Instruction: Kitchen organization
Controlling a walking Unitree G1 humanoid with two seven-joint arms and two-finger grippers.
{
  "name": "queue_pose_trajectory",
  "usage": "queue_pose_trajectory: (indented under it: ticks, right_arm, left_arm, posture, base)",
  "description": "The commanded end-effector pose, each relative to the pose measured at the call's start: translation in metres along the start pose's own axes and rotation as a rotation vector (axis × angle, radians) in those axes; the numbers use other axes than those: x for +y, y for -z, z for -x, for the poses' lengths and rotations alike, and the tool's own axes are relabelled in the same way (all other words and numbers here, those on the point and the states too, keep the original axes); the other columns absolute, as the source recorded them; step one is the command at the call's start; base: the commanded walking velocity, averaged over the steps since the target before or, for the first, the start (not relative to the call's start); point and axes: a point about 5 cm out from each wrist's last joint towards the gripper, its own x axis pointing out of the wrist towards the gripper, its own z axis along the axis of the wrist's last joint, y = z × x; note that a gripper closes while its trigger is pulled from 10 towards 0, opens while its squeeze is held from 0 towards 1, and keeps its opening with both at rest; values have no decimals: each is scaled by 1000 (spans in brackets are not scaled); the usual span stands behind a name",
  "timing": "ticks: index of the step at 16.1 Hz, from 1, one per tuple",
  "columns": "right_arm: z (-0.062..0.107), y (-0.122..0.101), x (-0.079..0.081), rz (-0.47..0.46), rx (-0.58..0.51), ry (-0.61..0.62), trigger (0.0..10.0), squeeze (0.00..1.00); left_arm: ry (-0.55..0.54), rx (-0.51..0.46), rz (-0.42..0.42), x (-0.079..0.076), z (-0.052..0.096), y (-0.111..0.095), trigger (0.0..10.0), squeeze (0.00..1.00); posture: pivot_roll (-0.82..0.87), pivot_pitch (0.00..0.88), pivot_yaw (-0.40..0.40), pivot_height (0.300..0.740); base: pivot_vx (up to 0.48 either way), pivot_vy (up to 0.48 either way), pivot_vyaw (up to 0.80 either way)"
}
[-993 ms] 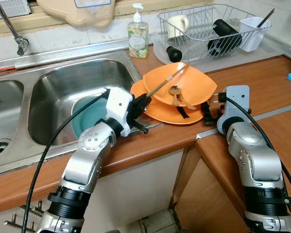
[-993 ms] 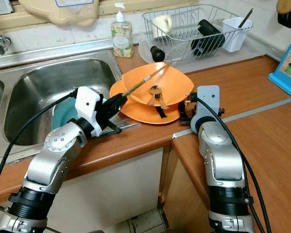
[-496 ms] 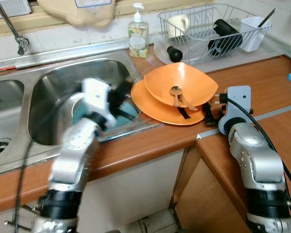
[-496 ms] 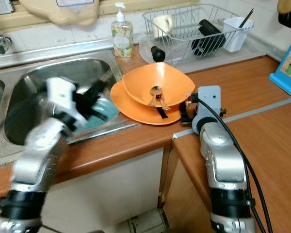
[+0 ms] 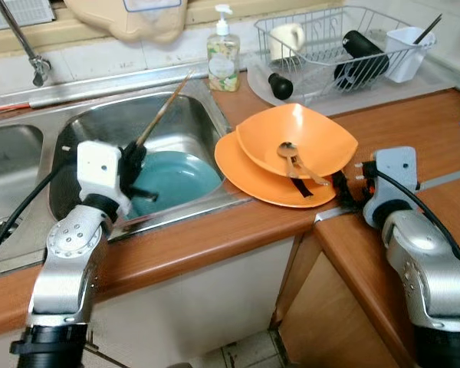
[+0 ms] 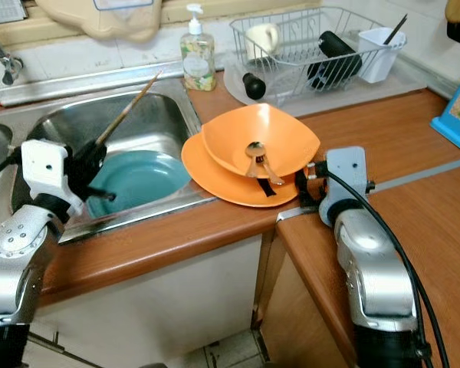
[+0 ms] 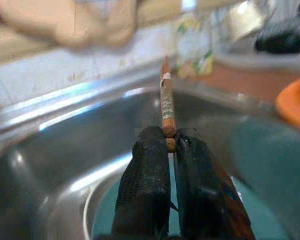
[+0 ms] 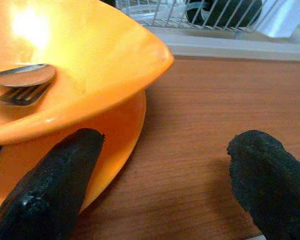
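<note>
— Where is your left gripper (image 7: pixel 171 150) right now?

— It sits over the steel sink (image 5: pixel 100 123), its two black fingers (image 7: pixel 145 190) pinched tight on the lower end of a pair of wooden chopsticks (image 5: pixel 159 115). The sticks slant up and away from the fingers toward the back rim of the basin. Directly under and just beyond your gripper, a teal plate (image 5: pixel 172 178) lies flat in the sink bottom.

— And your right gripper (image 8: pixel 162 170)?

— You have it resting low on the wooden counter (image 5: pixel 414 123), fingers (image 8: pixel 55 185) spread wide with nothing between them. One finger lies just beside the rim of the lower orange plate (image 5: pixel 253 175); whether it touches, I cannot tell.

— What lies past that one?

— An orange bowl (image 5: pixel 307 138) sits on that plate, holding a spoon (image 5: pixel 287 149) and a fork (image 8: pixel 20 95). Farther out from your gripper, at the back of the counter, stands a wire dish rack (image 5: pixel 330 42) with a cream mug (image 5: pixel 287 37) and a black bottle (image 5: pixel 360 54). A soap dispenser (image 5: pixel 224 57) stands between the rack and the sink.
</note>
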Motion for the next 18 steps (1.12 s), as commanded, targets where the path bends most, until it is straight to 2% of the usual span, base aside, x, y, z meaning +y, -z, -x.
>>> queue_pose_trajectory:
  ticks: [1,3,5,6,7,8,9,10,14,18]
  right_arm:
    - [2,0,4,-3,4,-27,10000,0]
    - [0,-1,7,2,5,-29,10000,0]
    - [-3,-2,7,-11,6,-12,10000,0]
    - [-4,-2,7,-12,6,-10,10000,0]
    - [-4,-3,6,-14,5,-5,10000,0]
    - [-5,-3,5,-15,5,0,10000,0]
    - [-4,-3,4,-16,6,5,10000,0]
    - [-3,-2,4,-18,8,9,10000,0]
    - [-2,-1,2,-31,12,19,10000,0]
    - [-2,-2,-4,-75,9,44,10000,0]
  left_arm:
    - [0,44,-22,0,-4,4,0,0]
    - [-10,102,-42,2,-9,11,0,0]
    - [-8,206,-99,7,-15,23,0,0]
    - [-9,217,-110,8,-16,24,0,0]
    - [-32,248,-122,12,-18,27,4431,0]
    - [-64,282,-128,17,-19,30,10000,0]
    - [-83,304,-107,20,-19,33,10000,0]
    - [-78,313,-66,21,-20,34,10000,1000]
    - [-73,317,-4,21,-22,33,10000,1000]
    - [-69,304,1,22,-22,30,10000,1000]
  posture:
    - [-49,0,85,740]
    - [-50,0,85,740]
    - [-44,0,84,740]
    - [-44,0,84,740]
    - [-43,0,86,740]
    - [-43,0,88,740]
    - [-43,0,88,740]
    - [-43,0,88,740]
    - [-46,0,90,740]
    - [-47,0,88,740]
  base:
    - [0,0,0]
    - [0,0,0]
    - [0,0,0]
    - [0,0,0]
    - [0,0,0]
    - [0,0,0]
    - [0,0,0]
    - [0,0,0]
    - [0,0,0]
    - [0,0,0]
